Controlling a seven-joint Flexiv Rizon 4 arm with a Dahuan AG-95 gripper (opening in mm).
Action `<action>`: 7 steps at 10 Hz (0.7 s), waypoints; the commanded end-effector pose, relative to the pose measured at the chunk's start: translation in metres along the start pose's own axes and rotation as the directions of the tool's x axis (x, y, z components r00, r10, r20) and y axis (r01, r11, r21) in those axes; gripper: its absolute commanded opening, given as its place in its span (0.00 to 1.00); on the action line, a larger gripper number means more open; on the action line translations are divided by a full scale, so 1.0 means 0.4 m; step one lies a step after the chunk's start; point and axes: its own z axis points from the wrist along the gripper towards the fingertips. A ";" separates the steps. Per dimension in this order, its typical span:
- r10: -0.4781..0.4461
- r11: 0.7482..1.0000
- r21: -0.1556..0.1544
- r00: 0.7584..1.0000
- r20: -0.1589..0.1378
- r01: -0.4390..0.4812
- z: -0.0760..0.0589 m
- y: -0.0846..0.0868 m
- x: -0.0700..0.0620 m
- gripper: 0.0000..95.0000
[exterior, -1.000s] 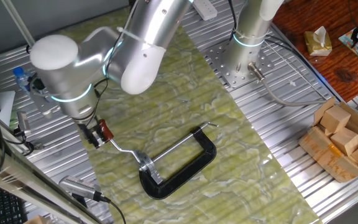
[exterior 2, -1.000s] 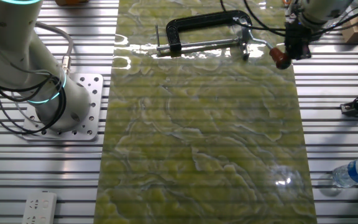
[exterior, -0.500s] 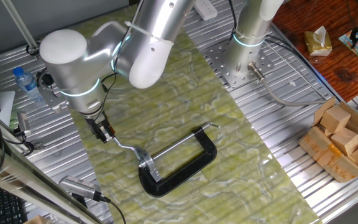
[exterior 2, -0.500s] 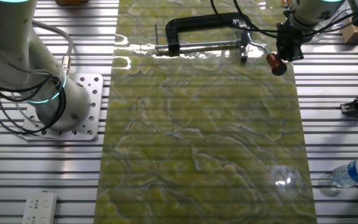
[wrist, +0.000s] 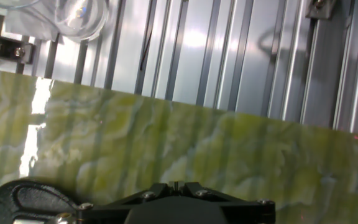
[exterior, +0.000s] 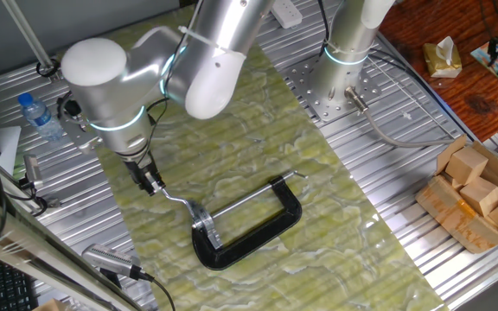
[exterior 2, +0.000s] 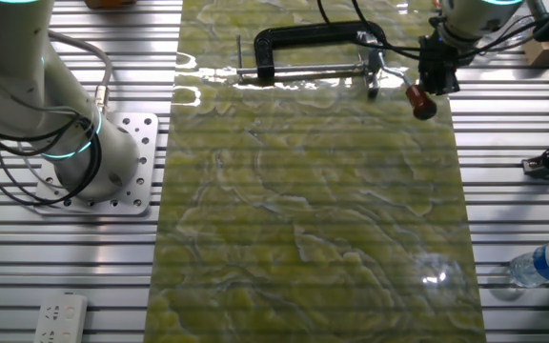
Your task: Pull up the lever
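Ribbed metal panels make up the counter [exterior: 422, 250], and a green marbled mat [exterior: 258, 147] is spread over its middle, where a black clamp [exterior: 249, 229] is laid flat. From the clamp's silver bracket the lever [exterior 2: 400, 78] (a thin bent rod ending in a red-brown knob) is seen reaching out toward the mat's edge. The claw [exterior 2: 436, 72] is brought down over the knob end, presumably because the longest leverage for swinging the lever is found there; in the other fixed view the knob is seen just below the dark fingers, touching or nearly so. Whether the fingers are pinched on the rod or merely beside it cannot be told, since the hand view does not show the knob. A water bottle [exterior: 37, 117] is left well aside on the panels.
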 end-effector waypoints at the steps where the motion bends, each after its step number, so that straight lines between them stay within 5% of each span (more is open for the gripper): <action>1: -0.003 1.000 -0.002 1.000 0.000 0.003 0.006 0.001 0.011 0.00; 7: 0.008 1.000 -0.010 1.000 -0.005 -0.008 0.015 0.006 0.054 0.00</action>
